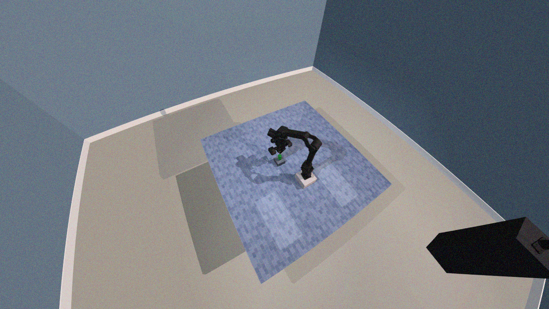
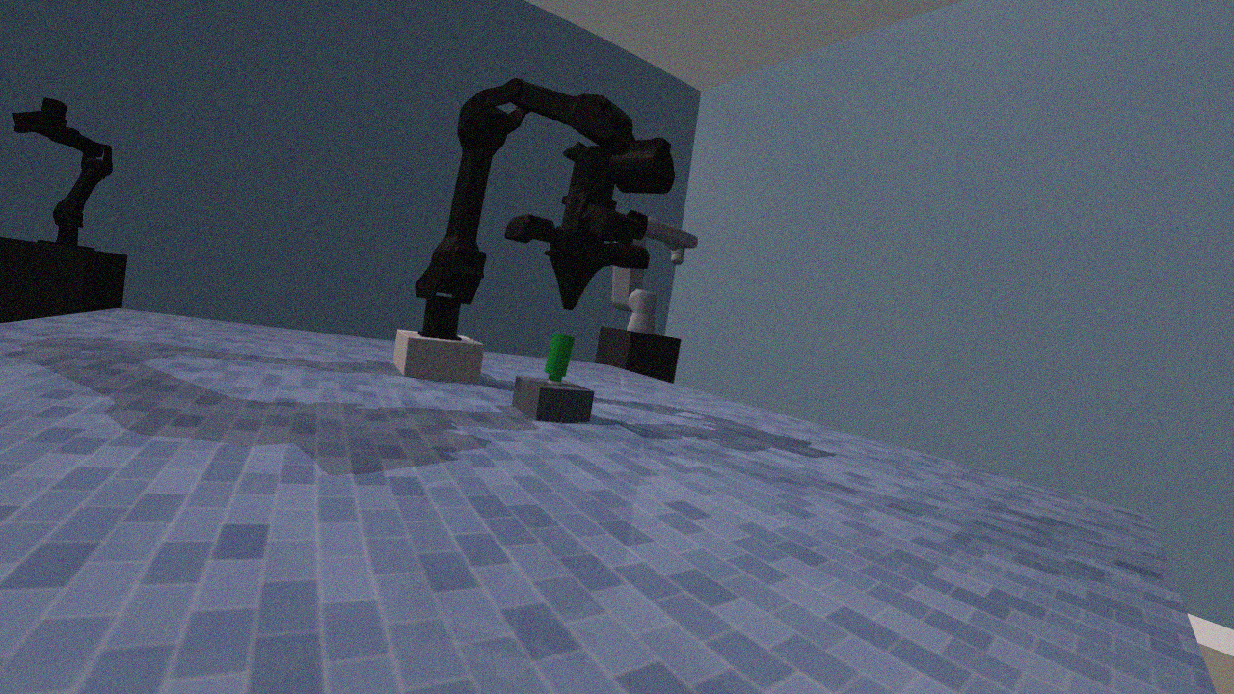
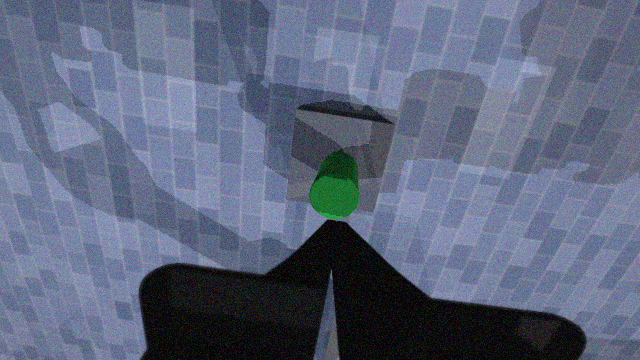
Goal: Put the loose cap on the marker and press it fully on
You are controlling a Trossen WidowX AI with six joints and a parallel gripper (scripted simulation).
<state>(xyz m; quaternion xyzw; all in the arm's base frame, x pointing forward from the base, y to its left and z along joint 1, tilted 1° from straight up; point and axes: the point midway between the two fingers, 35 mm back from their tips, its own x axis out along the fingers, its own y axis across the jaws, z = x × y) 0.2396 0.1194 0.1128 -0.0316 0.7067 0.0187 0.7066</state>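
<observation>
No readable text, labels, brands, numbers or signs in any view. Nothing legible on anything in the top, exterior or wrist view.
</observation>
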